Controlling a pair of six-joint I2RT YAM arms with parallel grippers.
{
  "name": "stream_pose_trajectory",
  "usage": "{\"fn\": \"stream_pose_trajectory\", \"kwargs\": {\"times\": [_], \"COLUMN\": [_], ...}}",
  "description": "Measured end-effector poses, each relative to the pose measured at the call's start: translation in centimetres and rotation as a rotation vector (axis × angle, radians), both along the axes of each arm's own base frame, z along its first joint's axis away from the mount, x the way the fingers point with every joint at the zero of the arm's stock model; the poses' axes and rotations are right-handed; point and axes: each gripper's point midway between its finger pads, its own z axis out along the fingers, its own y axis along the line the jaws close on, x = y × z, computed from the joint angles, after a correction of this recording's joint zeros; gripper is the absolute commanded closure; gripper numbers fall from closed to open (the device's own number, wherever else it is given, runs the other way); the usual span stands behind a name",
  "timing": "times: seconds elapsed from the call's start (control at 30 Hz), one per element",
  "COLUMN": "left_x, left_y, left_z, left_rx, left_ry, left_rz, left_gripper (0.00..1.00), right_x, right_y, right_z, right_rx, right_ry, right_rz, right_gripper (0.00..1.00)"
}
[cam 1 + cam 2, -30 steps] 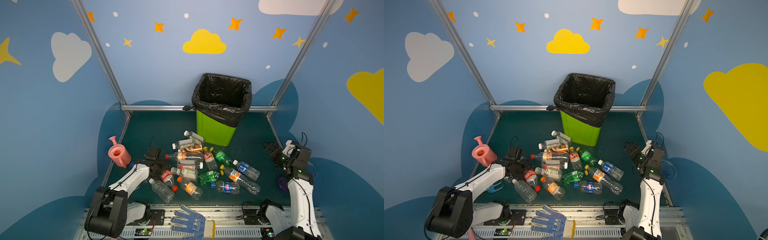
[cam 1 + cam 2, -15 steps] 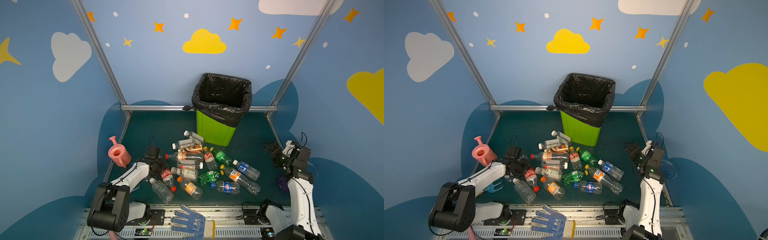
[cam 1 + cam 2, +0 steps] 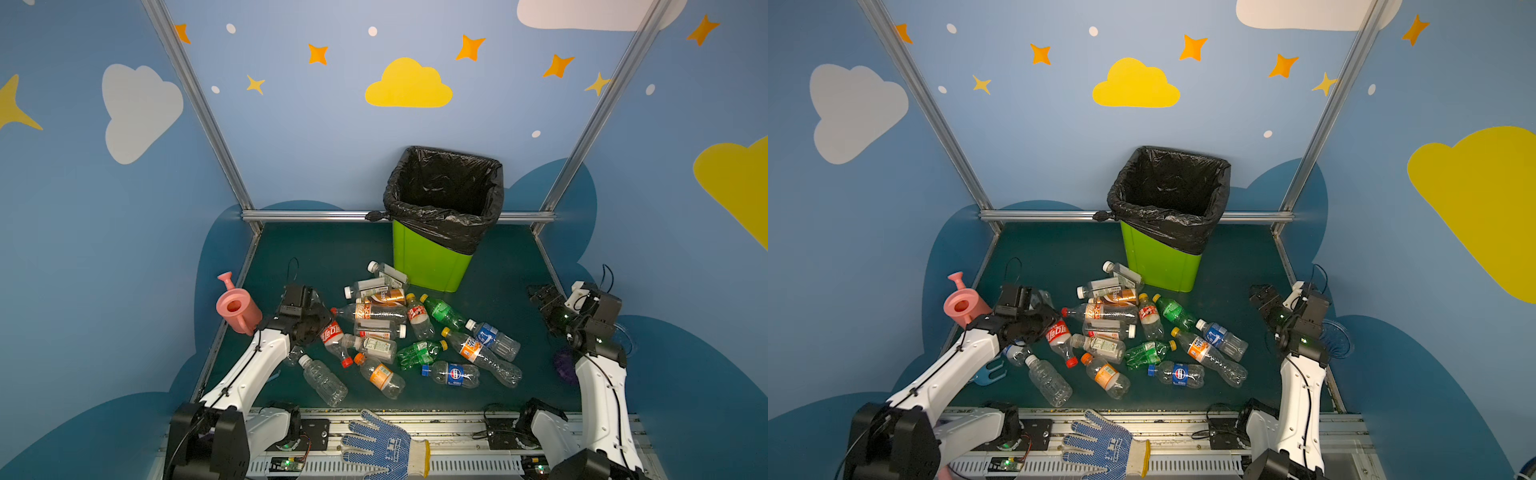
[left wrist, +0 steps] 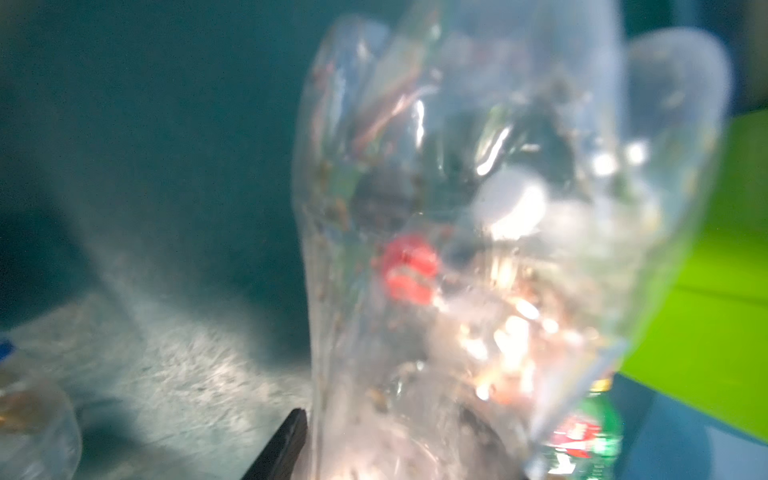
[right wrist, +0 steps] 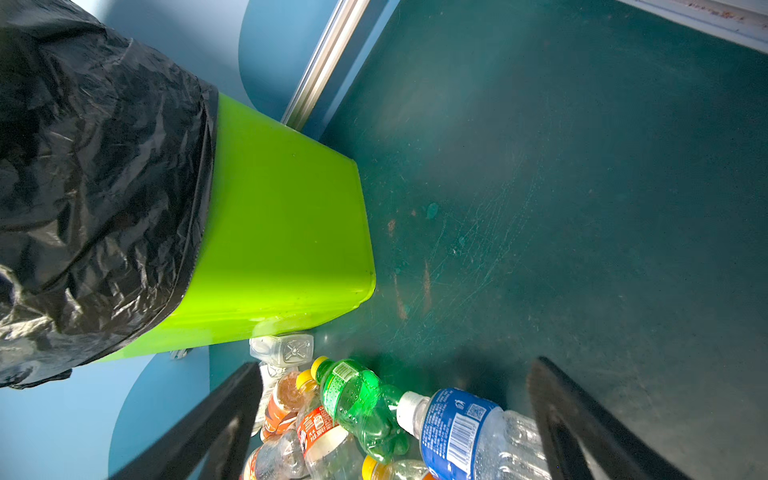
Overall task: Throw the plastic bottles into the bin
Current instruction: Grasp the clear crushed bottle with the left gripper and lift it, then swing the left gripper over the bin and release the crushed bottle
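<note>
Blue walls closed the cell on three sides. They were painted with white clouds, yellow clouds, orange stars and small white dots. Darker blue cloud shapes ran along the foot of the walls. Two aluminium posts slanted up from the back corners, joined low down by a silver rail. The floor was a dark green mat, and the right wrist view showed it scuffed and scratched. A metal base rail ran along the front edge. The light was soft and even.
</note>
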Motion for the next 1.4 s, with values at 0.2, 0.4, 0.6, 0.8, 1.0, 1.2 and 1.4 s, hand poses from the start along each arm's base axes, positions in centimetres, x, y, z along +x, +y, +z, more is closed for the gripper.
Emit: {"fn": "stream_pose_trajectory", "kwargs": {"times": [0.2,0.4,0.6,0.8,1.0,1.2,1.4], "left_x": [1.2,2.2,2.2,0.3,2.5,15.3,26.1], "left_y": [2.0,3.9,5.7,6.6,5.1,-10.7,-24.3], "left_z": [7.5,16.8,30.9,44.4,51.0,51.6,34.3], "left_rx": [0.026,0.074,0.149,0.173,0.079,-0.037,0.015], "left_ry": [-0.190,-0.414,-0.753,-1.129,-1.338,-1.280,-0.942], "left_rz": [0.058,0.107,0.159,0.228,0.218,-0.103,-0.336], "left_gripper": [0.47,0.45,0.45,0.46,0.45,0.27,0.00], "right_x": [0.1,0.6,1.0,1.2,1.2,1.2,0.8], "right_y": [0.0,-0.2,-0.4,-0.5,-0.4,0.0,0.6], "right_z": [-0.2,0.5,1.4,2.0,2.2,2.6,3.3], "right_rx": [0.001,-0.002,-0.006,-0.010,-0.003,0.005,-0.001], "right_ry": [0.008,-0.002,-0.018,-0.033,-0.041,-0.057,-0.085], "right_rz": [0.002,0.002,0.004,0.002,0.005,0.024,0.052], "right_gripper": [0.02,0.02,0.02,0.02,0.02,0.02,0.02]}}
